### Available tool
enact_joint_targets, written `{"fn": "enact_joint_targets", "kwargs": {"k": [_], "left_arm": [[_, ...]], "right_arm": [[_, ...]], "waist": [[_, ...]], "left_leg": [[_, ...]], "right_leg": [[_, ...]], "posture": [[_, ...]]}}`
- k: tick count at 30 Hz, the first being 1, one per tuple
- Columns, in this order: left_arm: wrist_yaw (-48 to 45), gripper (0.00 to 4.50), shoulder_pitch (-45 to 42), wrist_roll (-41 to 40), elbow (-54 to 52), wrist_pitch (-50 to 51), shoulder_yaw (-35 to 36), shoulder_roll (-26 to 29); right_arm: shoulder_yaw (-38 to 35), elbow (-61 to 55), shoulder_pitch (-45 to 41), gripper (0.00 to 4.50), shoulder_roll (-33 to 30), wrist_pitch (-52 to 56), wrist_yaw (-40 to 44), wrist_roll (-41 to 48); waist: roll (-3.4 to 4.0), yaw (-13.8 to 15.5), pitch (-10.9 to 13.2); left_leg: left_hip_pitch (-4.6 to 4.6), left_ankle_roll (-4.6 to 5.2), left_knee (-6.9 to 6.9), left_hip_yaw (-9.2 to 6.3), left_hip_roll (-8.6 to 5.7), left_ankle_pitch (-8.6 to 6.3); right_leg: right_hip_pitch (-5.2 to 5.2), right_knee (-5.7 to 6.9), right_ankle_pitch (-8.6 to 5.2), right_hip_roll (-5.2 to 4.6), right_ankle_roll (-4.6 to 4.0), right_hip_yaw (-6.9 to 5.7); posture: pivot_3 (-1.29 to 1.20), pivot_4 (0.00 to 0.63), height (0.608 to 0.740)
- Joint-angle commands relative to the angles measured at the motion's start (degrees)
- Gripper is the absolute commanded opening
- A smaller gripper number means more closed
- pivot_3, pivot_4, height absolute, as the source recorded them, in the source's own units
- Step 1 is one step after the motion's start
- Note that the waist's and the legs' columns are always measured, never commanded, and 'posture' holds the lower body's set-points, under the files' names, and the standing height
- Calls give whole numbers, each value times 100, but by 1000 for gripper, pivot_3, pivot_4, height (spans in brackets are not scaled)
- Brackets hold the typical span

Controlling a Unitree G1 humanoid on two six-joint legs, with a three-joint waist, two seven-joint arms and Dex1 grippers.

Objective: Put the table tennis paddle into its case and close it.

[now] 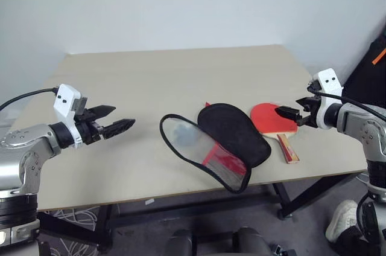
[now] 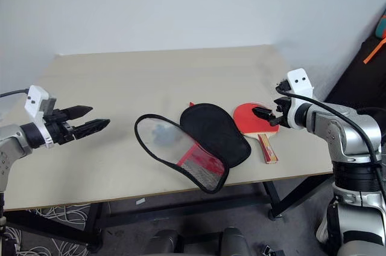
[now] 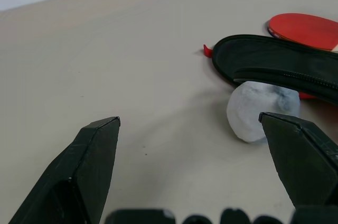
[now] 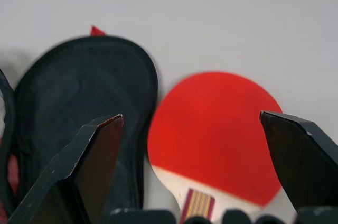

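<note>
The case (image 1: 214, 144) lies unzipped at lower centre of the surface (image 1: 151, 81). The table tennis paddle (image 1: 272, 120) lies just right of it, its edge touching the case. Left pincer (image 1: 114, 120) and right pincer (image 1: 288, 113) hover with fingers apart, empty.

Plain white wall (image 1: 181, 2), beige table (image 1: 157, 81) — black legs, cables below
</note>
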Motion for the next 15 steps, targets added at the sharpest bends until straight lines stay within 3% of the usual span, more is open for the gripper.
{"fn": "enact_joint_targets", "kwargs": {"k": [1,8,15], "left_arm": [[-133,4479,-151,-123,-116,-50,46,118],[-195,4479,-395,51,19,-242,-196,84],[-189,4479,-513,65,24,-235,-355,86]], "right_arm": [[-63,-262,13,4500,-99,61,-55,-20],[76,-472,328,4500,10,443,-252,-63],[239,222,650,4500,453,232,-823,-504]], "waist": [[0,-2,0],[-3,8,-2],[-1,-2,-1]], "left_leg": [[0,0,-1,0,1,0],[0,0,1,-1,1,0],[0,0,0,1,0,0]], "right_leg": [[0,0,0,1,0,0],[0,0,0,1,0,-1],[-1,2,1,1,-2,1]], "posture": [[0,0,698],[0,0,698],[0,0,698]]}}
